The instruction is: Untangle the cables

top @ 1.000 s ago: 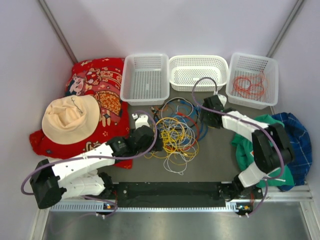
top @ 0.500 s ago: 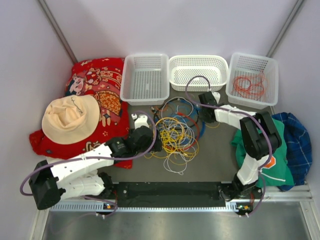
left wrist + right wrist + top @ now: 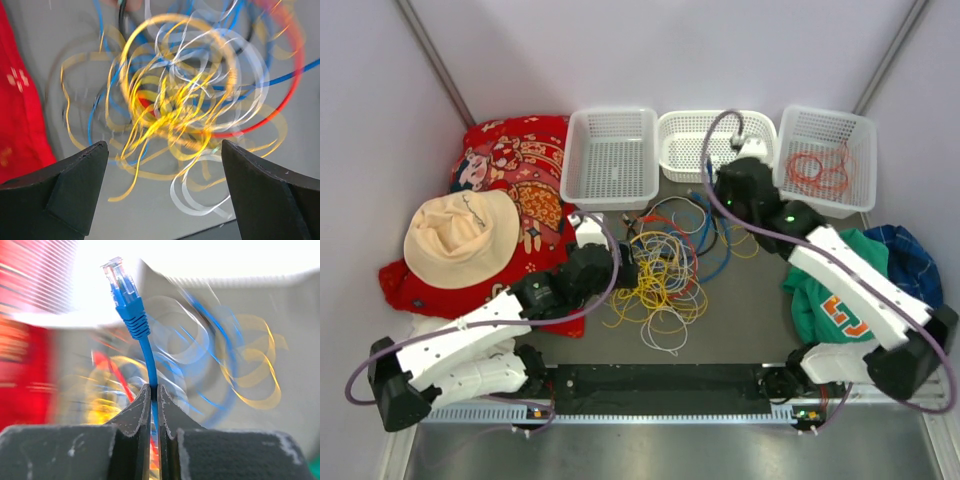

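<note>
One blue network cable [image 3: 145, 352] is clenched below its plug [image 3: 120, 277] by the right end effector [image 3: 154, 390]; its extraction from the tangle [image 3: 665, 270] on the desk [image 3: 750, 320] seems in hand. The left end effector [image 3: 162, 145] hangs released above it. A pull toward three baskets [image 3: 610, 160] is needed; one holds an orange cable [image 3: 818, 172].

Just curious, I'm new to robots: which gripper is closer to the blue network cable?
Right. The right gripper pinches the blue network cable near its plug; the left gripper hangs open above the yellow tangle.
</note>
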`<move>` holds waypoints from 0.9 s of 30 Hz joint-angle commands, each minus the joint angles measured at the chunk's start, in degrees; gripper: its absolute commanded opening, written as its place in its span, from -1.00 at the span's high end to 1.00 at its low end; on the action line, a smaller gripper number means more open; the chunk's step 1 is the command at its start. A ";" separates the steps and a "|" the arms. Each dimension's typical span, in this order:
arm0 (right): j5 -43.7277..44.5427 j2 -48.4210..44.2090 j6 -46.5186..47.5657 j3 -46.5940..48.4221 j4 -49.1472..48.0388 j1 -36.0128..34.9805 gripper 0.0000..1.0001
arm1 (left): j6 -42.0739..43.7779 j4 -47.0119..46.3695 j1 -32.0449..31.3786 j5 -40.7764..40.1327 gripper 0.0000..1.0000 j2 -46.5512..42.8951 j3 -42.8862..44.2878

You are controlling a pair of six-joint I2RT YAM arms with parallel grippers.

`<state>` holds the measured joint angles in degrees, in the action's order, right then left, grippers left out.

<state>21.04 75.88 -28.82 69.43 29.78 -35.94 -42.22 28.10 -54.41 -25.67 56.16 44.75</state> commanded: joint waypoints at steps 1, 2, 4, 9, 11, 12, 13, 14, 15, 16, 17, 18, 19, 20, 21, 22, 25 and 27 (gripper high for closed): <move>-0.37 -8.89 3.07 13.78 6.86 -3.60 1.00 | 8.01 -8.90 0.54 -4.12 -0.98 -4.04 6.22; -0.90 -9.51 2.81 16.94 8.26 -4.04 1.00 | 8.98 -10.59 0.54 -3.95 -0.98 -4.56 6.57; -2.92 -11.88 2.36 19.42 10.37 -5.01 1.00 | 11.70 -16.37 0.54 -3.34 -0.98 -5.88 6.93; -6.09 -14.88 1.48 27.24 13.01 -5.45 1.00 | 18.30 -31.22 0.62 1.40 -0.98 -8.61 4.30; -7.76 -14.18 0.79 31.44 15.47 -5.36 1.00 | 21.55 -39.03 0.62 5.34 -0.98 -8.96 3.15; -8.64 -13.92 0.52 32.60 16.01 -5.45 1.00 | 22.61 -41.61 0.54 7.02 -0.98 -9.23 1.76; -10.04 -13.65 0.26 33.48 16.45 -5.45 1.00 | 25.23 -44.76 0.54 9.39 -0.98 -9.23 0.87; -10.49 -13.39 -0.79 34.54 16.97 -5.37 1.00 | 26.56 -50.63 0.54 13.33 -0.98 -9.31 -0.09; -11.01 -13.21 -1.06 34.89 16.89 -5.45 1.00 | 27.53 -53.73 0.54 15.63 -0.98 -9.23 -1.84; -11.54 -13.12 -1.50 35.25 17.24 -5.45 1.00 | 29.19 -56.02 0.62 17.74 -0.98 -9.23 -2.47; -11.55 -12.86 -2.37 35.42 18.02 -5.45 1.00 | 29.82 -58.05 0.54 21.59 -0.98 -8.97 -3.00; -11.81 -12.51 -2.73 35.60 18.47 -5.37 1.00 | 30.17 -61.29 0.54 23.11 -0.98 -8.27 -3.44; -12.50 -12.25 -3.08 35.86 18.82 -5.36 1.00 | 30.44 -62.02 0.54 24.25 -0.98 -7.91 -3.36; -12.60 -12.33 -3.52 35.78 18.91 -5.36 1.00 | 30.44 -62.63 0.54 25.22 -0.98 -7.56 -2.92; -12.69 -12.24 -3.70 35.60 19.26 -5.45 1.00 | 30.44 -63.07 0.54 27.15 -0.98 -6.95 -2.66; -12.25 -12.24 -4.14 35.25 19.35 -5.37 1.00 | 30.44 -63.51 0.54 28.21 -0.98 -6.86 -2.57; -12.34 -12.51 -4.58 34.11 19.35 -5.37 1.00 | 30.79 -66.15 0.54 34.09 -0.98 -6.42 -3.18; -12.77 -12.42 -4.84 33.49 18.83 -5.45 1.00 | 30.62 -66.33 0.54 38.04 -0.98 -5.19 -2.92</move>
<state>9.41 64.29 -32.05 103.04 49.43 -40.73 -13.17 -30.39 -53.93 1.76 49.91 41.67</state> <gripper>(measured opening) 0.028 0.989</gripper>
